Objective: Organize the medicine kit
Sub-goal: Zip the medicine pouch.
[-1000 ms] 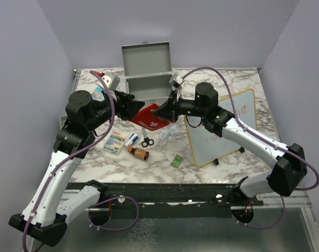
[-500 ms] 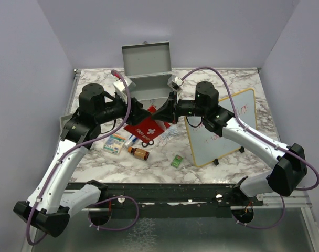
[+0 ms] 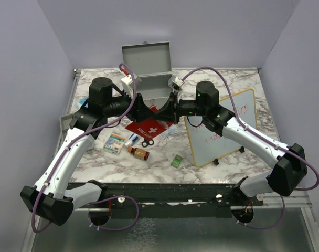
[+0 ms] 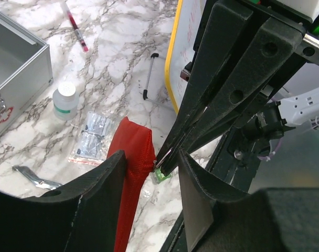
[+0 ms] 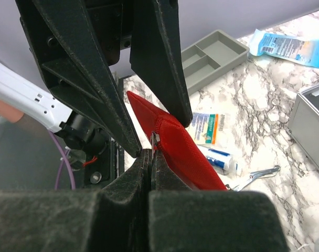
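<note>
The medicine kit (image 3: pixel 147 62) stands open at the back of the table with its lid up; its corner shows in the left wrist view (image 4: pixel 15 65). A red first-aid pouch (image 3: pixel 149 128) hangs tilted between the two grippers. My right gripper (image 5: pixel 150 153) is shut on the pouch's small metal zipper pull (image 5: pixel 155 138). My left gripper (image 4: pixel 150 157) is open, its fingers either side of the pouch's (image 4: pixel 130 173) end and the right gripper's tips. In the top view the left gripper (image 3: pixel 150 108) and the right gripper (image 3: pixel 161 110) meet tip to tip.
A wood-framed whiteboard (image 3: pixel 220 126) leans at the right. Under the pouch lie a medicine box (image 3: pixel 115 142), scissors (image 3: pixel 146 142), an amber bottle (image 3: pixel 139 153), a green packet (image 3: pixel 176 161) and clear sachets (image 4: pixel 94 139). A white bottle (image 4: pixel 65 100) stands by the kit, a grey divided tray (image 5: pixel 212 55) at the left.
My left arm has swung right and brought its gripper down to the right gripper's tips, its jaws a little narrower. The pouch has turned. The right arm has held still.
</note>
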You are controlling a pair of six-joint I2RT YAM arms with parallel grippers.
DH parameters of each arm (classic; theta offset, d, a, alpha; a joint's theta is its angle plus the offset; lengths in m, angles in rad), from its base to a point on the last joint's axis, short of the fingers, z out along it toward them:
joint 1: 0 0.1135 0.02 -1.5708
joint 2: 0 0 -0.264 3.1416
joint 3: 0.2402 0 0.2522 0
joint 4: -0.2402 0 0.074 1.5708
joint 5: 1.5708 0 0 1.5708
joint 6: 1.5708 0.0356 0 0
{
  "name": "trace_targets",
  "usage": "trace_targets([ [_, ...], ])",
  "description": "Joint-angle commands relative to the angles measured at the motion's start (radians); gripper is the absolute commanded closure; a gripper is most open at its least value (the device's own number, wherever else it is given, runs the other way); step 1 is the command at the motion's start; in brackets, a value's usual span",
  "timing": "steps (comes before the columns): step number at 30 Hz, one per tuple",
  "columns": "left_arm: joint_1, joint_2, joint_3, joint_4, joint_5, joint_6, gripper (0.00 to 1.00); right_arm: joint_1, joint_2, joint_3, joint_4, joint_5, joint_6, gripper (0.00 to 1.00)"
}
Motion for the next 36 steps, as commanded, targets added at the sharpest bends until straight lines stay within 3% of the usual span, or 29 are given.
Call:
trace_targets([
  [1, 0.001, 0.019, 0.027, 0.000, 0.043, -0.048, 0.54, 0.009, -0.010, 0.028, 0.006, -0.046, -0.022, 1.00],
  [6, 0.003, 0.016, 0.020, 0.000, 0.018, -0.051, 0.57, 0.009, -0.008, 0.030, 0.007, -0.048, -0.022, 1.00],
  [9, 0.004, 0.013, 0.022, 0.003, -0.007, -0.062, 0.69, 0.009, -0.007, 0.031, 0.002, -0.052, -0.022, 0.99],
  [11, 0.007, 0.012, 0.025, 0.006, -0.020, -0.078, 0.72, 0.009, -0.007, 0.030, 0.001, -0.052, -0.023, 0.99],
  [14, 0.009, 0.008, 0.027, 0.014, -0.049, -0.106, 0.62, 0.009, -0.008, 0.031, -0.001, -0.054, -0.024, 0.99],
  [19, 0.010, 0.006, 0.018, 0.024, -0.048, -0.117, 0.56, 0.009, -0.008, 0.035, -0.005, -0.054, -0.024, 0.99],
  [30, 0.010, 0.012, 0.004, 0.069, -0.054, -0.168, 0.56, 0.009, 0.010, 0.043, -0.010, -0.069, -0.021, 0.99],
  [36, 0.010, 0.016, 0.003, 0.078, -0.067, -0.204, 0.62, 0.009, 0.013, 0.048, -0.015, -0.063, -0.022, 1.00],
])
